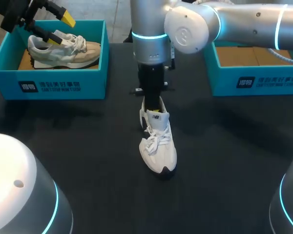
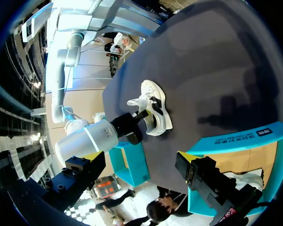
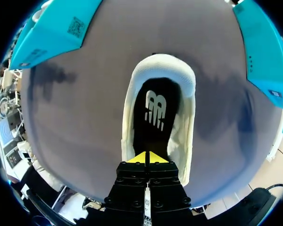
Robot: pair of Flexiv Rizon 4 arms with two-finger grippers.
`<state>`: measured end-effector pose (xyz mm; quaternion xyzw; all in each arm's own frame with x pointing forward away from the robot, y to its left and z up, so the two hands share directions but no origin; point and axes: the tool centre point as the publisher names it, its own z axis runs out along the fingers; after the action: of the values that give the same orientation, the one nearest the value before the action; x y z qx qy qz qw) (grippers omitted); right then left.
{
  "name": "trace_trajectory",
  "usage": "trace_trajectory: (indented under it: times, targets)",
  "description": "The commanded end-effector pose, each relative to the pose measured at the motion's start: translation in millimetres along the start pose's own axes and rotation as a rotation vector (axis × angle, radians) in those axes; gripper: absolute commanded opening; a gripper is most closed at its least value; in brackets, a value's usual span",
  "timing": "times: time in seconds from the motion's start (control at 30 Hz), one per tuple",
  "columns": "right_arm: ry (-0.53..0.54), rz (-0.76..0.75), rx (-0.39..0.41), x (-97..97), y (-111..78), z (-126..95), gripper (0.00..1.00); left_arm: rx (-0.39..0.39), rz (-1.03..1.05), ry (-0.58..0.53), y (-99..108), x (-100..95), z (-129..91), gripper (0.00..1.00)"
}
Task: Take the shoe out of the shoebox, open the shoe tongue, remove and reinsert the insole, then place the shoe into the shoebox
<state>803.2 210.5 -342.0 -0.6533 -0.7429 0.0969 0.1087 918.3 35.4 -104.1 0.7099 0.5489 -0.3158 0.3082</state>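
Right jaws are pinched together, yellow tips touching, nothing visibly caught between them. They're poking into the mouth of the white shoe (image 1: 158, 146), right over the insole (image 3: 153, 110), which lies flat inside. The shoe sits mid-table (image 1: 88, 146), toe toward the near edge, tongue (image 1: 158, 117) standing up.

So I'd say unboxing's done and the tongue looks opened. Can't tell if the insole has been out yet. Boxing is definitely left, since the shoebox (image 1: 254, 80) at the far right edge shows a bare bottom.

Left jaws hang wide open over a beige shoe (image 1: 73, 51) in the far-left box (image 1: 63, 85).
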Motion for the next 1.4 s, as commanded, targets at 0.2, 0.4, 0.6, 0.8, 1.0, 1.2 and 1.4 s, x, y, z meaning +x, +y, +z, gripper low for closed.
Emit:
trace_trajectory:
  times: [0.2,0.4,0.6,0.8,1.0,1.2,1.4]
  targets:
    - [-0.05,0.019,0.055,-1.7,-0.7,-5.6,0.0,-0.002,0.001,0.004,-1.1,-0.6,0.0,1.0]
    - [-0.061,0.029,0.069,-7.2,-0.5,-3.4,0.0,-0.002,0.001,0.004,-1.1,-0.6,0.0,1.0]
    - [-0.066,0.039,0.089,-7.8,-0.5,-1.6,0.59,-0.002,0.001,0.004,-1.1,-0.6,0.0,1.0]
    - [-0.066,0.04,0.1,-8.5,-2.1,0.0,1.0,-0.002,0.001,0.004,-1.1,-0.6,0.0,1.0]
    - [-0.06,0.035,0.115,-10.6,-2.3,2.2,1.0,-0.002,0.001,0.004,-1.1,-0.6,0.0,1.0]
    - [-0.067,0.039,0.15,-15.2,-3.7,5.9,1.0,-0.002,0.001,0.004,-1.1,-0.6,0.0,1.0]
    - [-0.059,0.043,0.159,-16.8,-5.0,9.7,1.0,-0.002,0.001,0.004,-1.1,-0.6,0.0,1.0]
